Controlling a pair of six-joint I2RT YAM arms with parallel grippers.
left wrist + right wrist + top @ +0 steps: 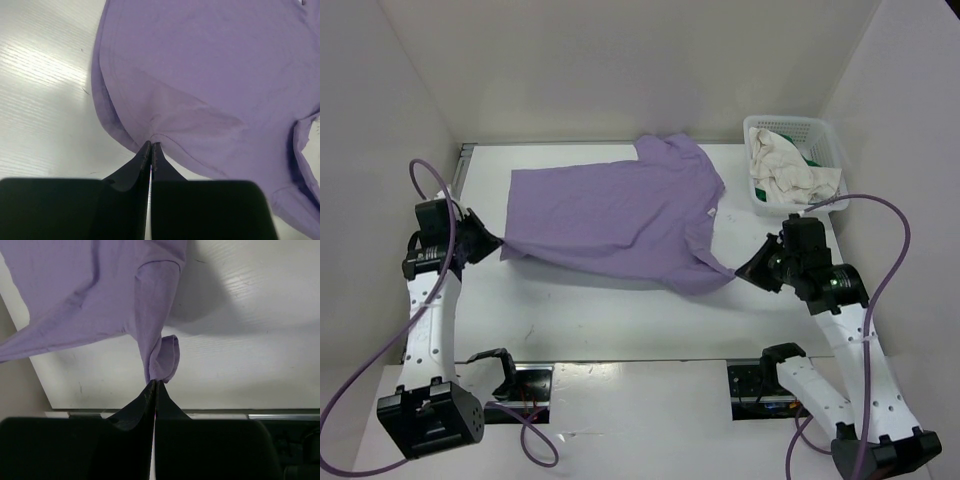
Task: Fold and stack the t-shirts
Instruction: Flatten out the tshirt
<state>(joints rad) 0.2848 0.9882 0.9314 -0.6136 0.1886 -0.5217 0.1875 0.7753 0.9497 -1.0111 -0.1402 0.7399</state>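
Note:
A lavender-purple t-shirt [620, 215] lies spread across the white table [620, 320], its near edge lifted at both ends. My left gripper [498, 243] is shut on the shirt's left hem corner [152, 136]. My right gripper [740, 271] is shut on a bunched fold at the shirt's right near corner [162, 365], which hangs stretched above the table. A cream-white t-shirt [782, 172] is crumpled in the basket at the back right, and a bit of bright green t-shirt [814, 157] shows beneath it.
The white lattice basket [820, 130] stands at the table's far right corner. White walls enclose the table at the back and on both sides. Purple cables loop from both arms. The table's near edge [200, 412] shows under the right gripper.

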